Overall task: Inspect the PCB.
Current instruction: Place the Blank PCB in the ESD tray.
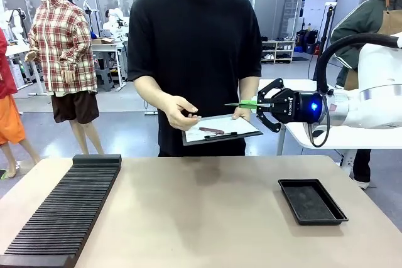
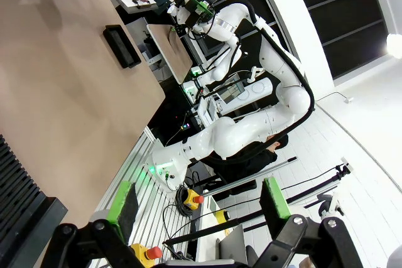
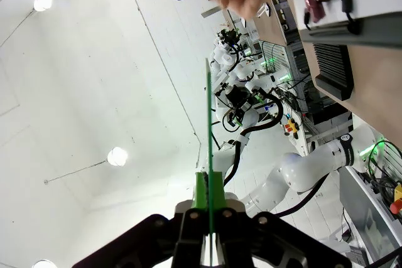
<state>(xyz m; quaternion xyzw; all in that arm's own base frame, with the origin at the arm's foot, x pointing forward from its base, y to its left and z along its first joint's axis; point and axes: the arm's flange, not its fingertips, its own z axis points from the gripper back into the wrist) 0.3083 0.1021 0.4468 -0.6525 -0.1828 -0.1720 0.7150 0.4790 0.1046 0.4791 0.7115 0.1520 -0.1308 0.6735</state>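
**PCB pinched edge-on in my right gripper**

My right gripper (image 1: pixel 256 103) is clamped on the thin flat green rectangular PCB (image 1: pixel 240 104). I hold it level in the air past the far right of the pale brown wooden table (image 1: pixel 201 218). From the front it shows as a slim green line pointing left toward the person.

Its free end is near the dark clipboard with white paper (image 1: pixel 221 131), which the person holds with one hand (image 1: pixel 242 114). The person's other hand (image 1: pixel 181 112) hovers over the sheet. I cannot tell whether board and clipboard touch.

Along my right wrist, my green pads (image 3: pixel 201 189) press together on the board's near end.

My left gripper (image 2: pixel 198 200) is spread wide with nothing between its fingers.

A shallow black rectangular tray (image 1: pixel 312 201) lies on the near right of the table. A long black ribbed rack (image 1: pixel 69 208) lies along the left.
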